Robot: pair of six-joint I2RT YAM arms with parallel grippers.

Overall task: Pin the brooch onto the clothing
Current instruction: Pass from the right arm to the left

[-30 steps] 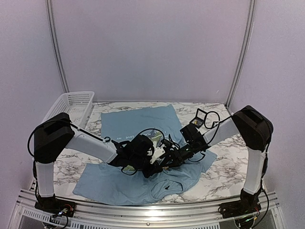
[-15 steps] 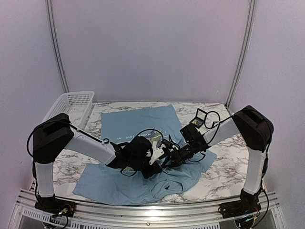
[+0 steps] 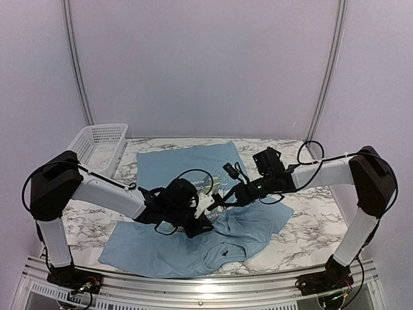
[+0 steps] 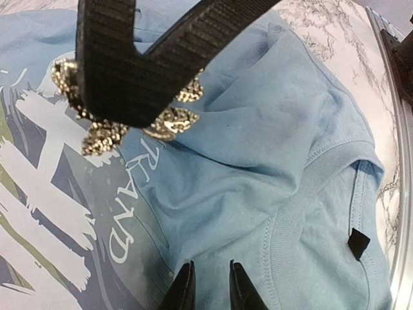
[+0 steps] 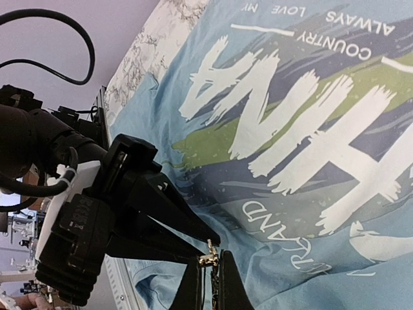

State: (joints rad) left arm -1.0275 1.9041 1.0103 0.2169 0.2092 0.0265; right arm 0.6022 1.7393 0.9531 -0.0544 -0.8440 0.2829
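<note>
The clothing (image 3: 184, 165), a light blue T-shirt with white lettering, lies rumpled on the marble table (image 3: 310, 219). My right gripper (image 5: 210, 274) is shut on the brooch (image 5: 208, 258), a small ornate gold piece held just above the shirt (image 5: 310, 129). In the left wrist view the brooch (image 4: 166, 121) hangs under the right gripper's black fingers (image 4: 110, 58), over the print's edge. My left gripper (image 4: 210, 287) rests its tips on the blue cloth (image 4: 290, 129) near the collar, jaws a narrow gap apart. From above, the left gripper (image 3: 208, 203) and the right gripper (image 3: 227, 196) nearly meet mid-shirt.
A white mesh basket (image 3: 97, 139) stands at the back left of the table. The shirt's ribbed collar (image 4: 293, 219) and a small black tag (image 4: 358, 242) lie to the right of my left fingers. A metal rail (image 3: 193, 284) runs along the near edge.
The right gripper has closed on the brooch and has risen. The left gripper's jaws have parted slightly, and the left arm has swung a little leftward.
</note>
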